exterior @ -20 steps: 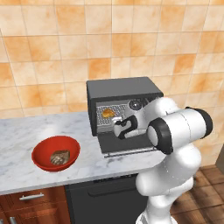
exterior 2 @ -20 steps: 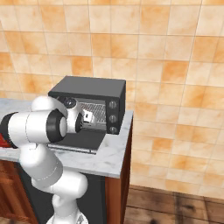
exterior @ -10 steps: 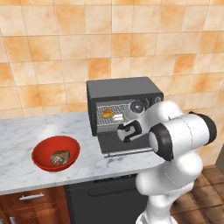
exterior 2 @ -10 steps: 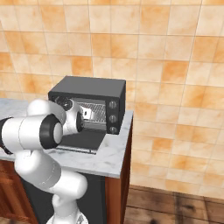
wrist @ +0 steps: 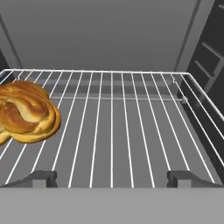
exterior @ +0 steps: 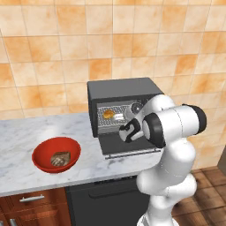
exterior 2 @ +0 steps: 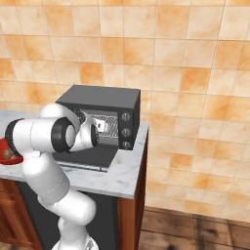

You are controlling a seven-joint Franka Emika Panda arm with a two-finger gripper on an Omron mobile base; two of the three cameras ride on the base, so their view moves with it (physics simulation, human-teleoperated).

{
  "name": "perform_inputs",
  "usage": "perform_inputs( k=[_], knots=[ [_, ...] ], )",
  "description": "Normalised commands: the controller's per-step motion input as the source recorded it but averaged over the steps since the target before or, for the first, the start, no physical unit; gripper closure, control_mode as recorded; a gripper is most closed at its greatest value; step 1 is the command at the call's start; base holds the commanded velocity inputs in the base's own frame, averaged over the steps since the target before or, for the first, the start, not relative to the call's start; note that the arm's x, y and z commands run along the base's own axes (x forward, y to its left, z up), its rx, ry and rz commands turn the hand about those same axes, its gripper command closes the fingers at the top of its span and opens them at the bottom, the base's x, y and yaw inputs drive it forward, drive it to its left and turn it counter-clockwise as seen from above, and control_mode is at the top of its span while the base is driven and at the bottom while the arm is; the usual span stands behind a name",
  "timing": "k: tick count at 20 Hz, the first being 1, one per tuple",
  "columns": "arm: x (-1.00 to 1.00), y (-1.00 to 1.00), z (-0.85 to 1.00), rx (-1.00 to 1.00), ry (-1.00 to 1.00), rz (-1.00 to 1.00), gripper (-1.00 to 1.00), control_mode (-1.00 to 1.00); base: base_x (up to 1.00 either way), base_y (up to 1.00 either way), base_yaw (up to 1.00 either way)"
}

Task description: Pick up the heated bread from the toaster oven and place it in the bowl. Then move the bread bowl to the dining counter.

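1. Surface [exterior: 26, 132]: a grey-veined marble worktop against an orange tiled wall. It carries the toaster oven and the bowl, set well apart from each other.

2. Toaster oven [exterior: 121, 90]: dark and boxy, door dropped open and lying flat in front of it, wire rack [wrist: 131, 131] exposed inside.

3. Arm: it rises from below the surface edge, elbow bent, forearm reaching level toward the oven mouth, hand pointed straight into the cavity just above the open door.

4. Bowl [exterior: 44, 152]: red, glossy, left of the oven. It holds one dark grey-brown lump [exterior: 60, 158], which is not the piece required.

5. Tool [wrist: 111, 178]: fingers spread wide and empty, both tips low over the front of the rack, touching nothing.

6. Heated bread [wrist: 26, 113]: golden-orange, resting on the rack toward the left side in the hand view, off the tool's centre line and clear of both fingertips.

7. Progress, as judged: early. The oven is open and the reach is in hand; the bread is not yet gripped. Outstanding: align leftward on the bread, close on it, carry it to the bowl, then take the bowl to the dining counter.
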Motion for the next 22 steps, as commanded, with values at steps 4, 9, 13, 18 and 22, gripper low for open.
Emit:
perform_inputs(
  k=[4,9,13,18,22],
  knots=[
    [0.24,0.00,-0.29,0.00,0.10,0.00,-1.00,-1.00,0.00,0.00,0.00],
    [0.22,0.00,-0.23,-0.01,0.32,0.00,-1.00,-1.00,0.00,0.00,0.00],
    [-0.06,0.00,-0.35,-0.01,0.35,0.00,-1.00,-1.00,0.00,0.00,0.00],
    [-0.88,0.00,-0.15,0.00,0.43,-0.07,-1.00,-1.00,0.00,0.00,0.00],
    [-1.00,0.00,0.00,0.00,0.56,-0.06,-1.00,-1.00,0.00,0.00,0.00]
  ],
)
